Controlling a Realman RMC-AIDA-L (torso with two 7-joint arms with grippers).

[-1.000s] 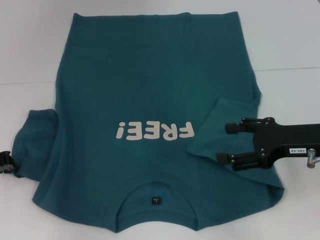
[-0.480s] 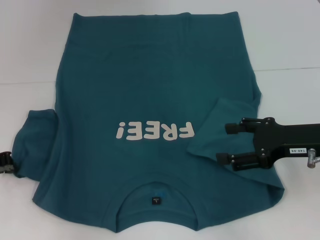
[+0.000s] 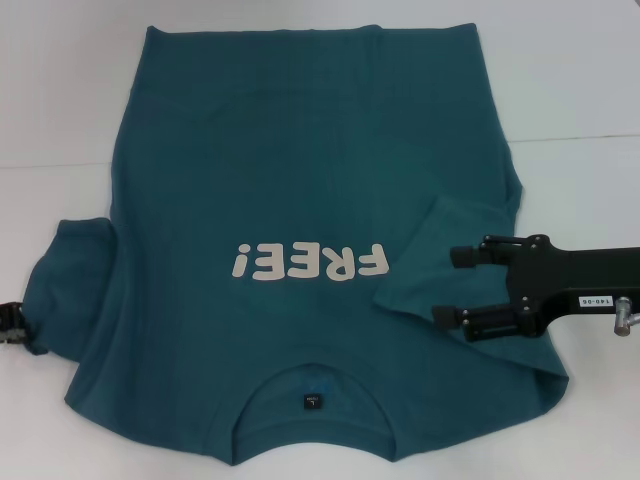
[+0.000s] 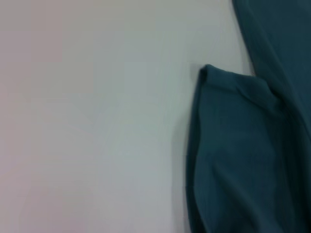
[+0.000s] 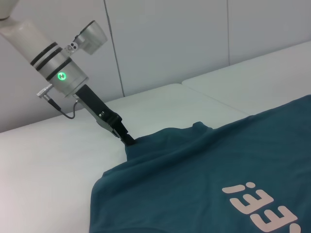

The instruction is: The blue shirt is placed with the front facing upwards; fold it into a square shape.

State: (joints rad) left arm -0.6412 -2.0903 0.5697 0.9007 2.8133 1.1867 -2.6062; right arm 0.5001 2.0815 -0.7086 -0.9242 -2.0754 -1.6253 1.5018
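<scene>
Blue shirt [image 3: 300, 190]: spread flat on the white bench [image 3: 580, 80], filling the middle of the head view, "FREE!" lettering [image 3: 307, 262] face up, collar at the bottom edge.
Right sleeve [image 3: 440, 250]: folded inward over the chest.
Right gripper [image 3: 447, 286]: centre right, fingers spread apart, released, above the folded sleeve.
Left gripper [image 5: 127, 138]: far left edge, fingers clenched on the left sleeve [image 3: 70, 280].
</scene>
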